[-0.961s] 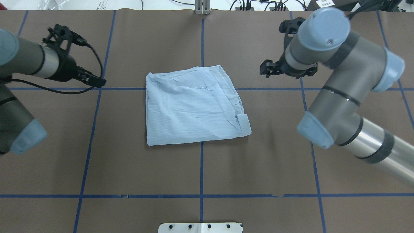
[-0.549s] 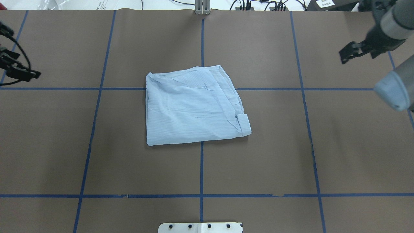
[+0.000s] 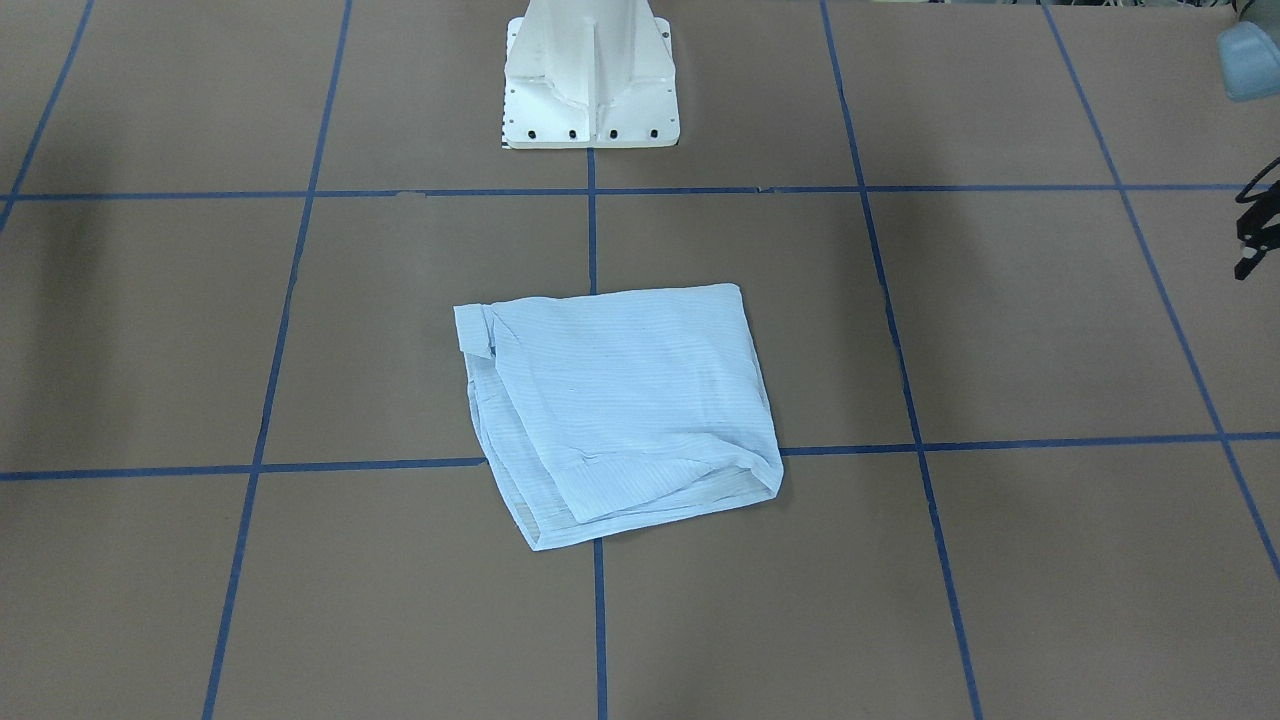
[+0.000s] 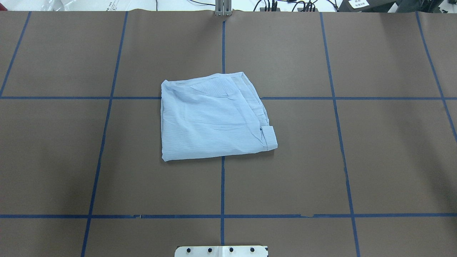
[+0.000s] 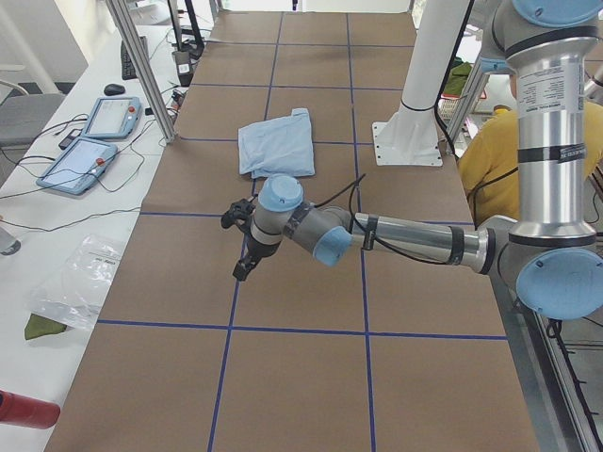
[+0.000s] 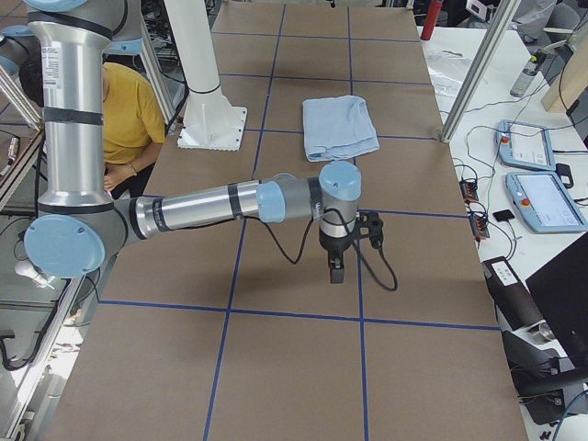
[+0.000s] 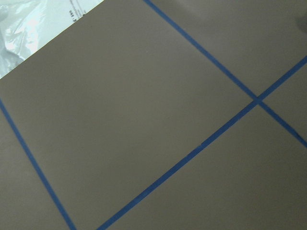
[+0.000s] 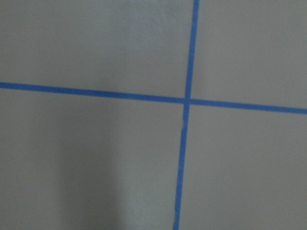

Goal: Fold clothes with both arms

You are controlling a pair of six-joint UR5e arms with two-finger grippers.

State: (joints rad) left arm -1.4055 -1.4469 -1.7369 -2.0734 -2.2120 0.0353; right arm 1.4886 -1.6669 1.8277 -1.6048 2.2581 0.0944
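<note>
Since the shirt (image 4: 214, 117) lies folded square, well apart from left gripper (image 5: 241, 270) and right gripper (image 6: 335, 268) (spread or pressed together: cannot tell), folding looks complete; any next move calls only for squaring loose edges.

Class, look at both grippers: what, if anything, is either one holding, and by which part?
Nothing is held. The folded shirt lies alone on the table; the left gripper and right gripper hang over bare table, apart from it.
</note>
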